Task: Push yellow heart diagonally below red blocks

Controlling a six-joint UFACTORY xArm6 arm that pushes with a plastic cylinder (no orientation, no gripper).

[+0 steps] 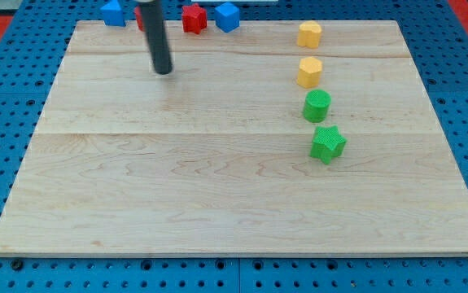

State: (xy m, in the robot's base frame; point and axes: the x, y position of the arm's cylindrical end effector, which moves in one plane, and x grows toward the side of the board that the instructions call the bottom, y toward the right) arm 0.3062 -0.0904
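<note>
Two yellow blocks sit at the view's upper right, one [309, 35] above the other [309, 72]; I cannot tell which one is the heart. A red star-like block [194, 18] sits at the top edge. A second red block [139, 16] is mostly hidden behind the rod. My tip [164, 72] rests on the board at the upper left, just below and between the red blocks and far left of the yellow blocks. It touches no block.
A blue block [113, 12] sits at the top left and a blue cube [227, 16] right of the red star. A green cylinder [317, 106] and a green star [328, 143] lie below the yellow blocks. The wooden board [217, 203] lies on a blue pegboard.
</note>
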